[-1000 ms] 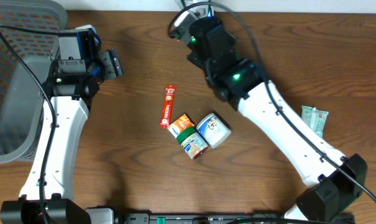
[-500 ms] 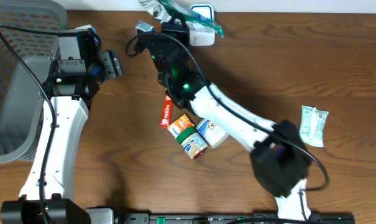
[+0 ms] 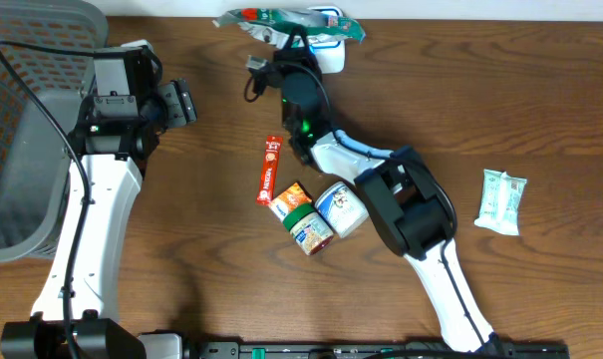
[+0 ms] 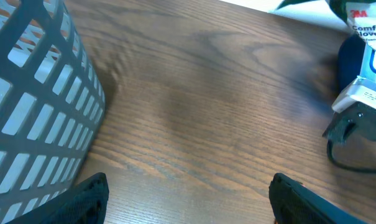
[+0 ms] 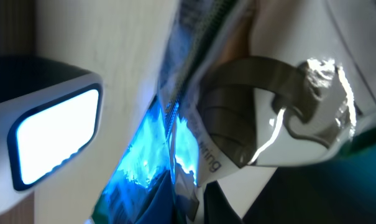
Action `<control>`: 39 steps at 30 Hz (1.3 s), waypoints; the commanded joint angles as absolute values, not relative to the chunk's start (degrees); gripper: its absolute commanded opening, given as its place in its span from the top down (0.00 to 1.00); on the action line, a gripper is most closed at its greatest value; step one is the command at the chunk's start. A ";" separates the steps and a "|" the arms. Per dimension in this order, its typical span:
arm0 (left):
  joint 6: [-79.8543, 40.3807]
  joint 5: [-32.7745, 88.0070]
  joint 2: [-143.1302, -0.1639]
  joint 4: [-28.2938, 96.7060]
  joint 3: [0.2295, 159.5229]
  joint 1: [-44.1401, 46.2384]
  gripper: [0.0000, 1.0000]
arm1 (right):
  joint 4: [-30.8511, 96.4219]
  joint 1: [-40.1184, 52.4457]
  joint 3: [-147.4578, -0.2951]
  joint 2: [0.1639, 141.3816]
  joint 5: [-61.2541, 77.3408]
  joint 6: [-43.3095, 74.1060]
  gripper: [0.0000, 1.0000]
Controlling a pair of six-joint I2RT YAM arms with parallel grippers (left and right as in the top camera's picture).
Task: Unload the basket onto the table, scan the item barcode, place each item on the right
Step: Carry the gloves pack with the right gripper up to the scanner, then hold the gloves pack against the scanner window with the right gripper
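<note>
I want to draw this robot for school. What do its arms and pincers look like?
Both match: the left arm and right arm have long white tubes joined by chunky black blocks. A small green light glows on each. A thin black cable loops beside the left arm. The left pincer has two black fingers.

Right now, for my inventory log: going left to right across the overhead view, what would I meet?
Grey basket → left gripper → red sachet → white tub → pale green packet.
</note>
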State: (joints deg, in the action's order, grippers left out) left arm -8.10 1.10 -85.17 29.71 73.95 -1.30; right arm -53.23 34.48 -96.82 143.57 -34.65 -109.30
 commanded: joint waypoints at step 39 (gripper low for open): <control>-8.19 0.38 -85.73 29.67 74.11 -1.32 0.18 | -33.87 33.85 -105.32 146.04 -27.59 -67.51 0.99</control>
State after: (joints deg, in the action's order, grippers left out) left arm -8.10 1.10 -85.17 29.71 73.95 -1.30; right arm -33.74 33.82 -104.84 145.86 -25.96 -70.65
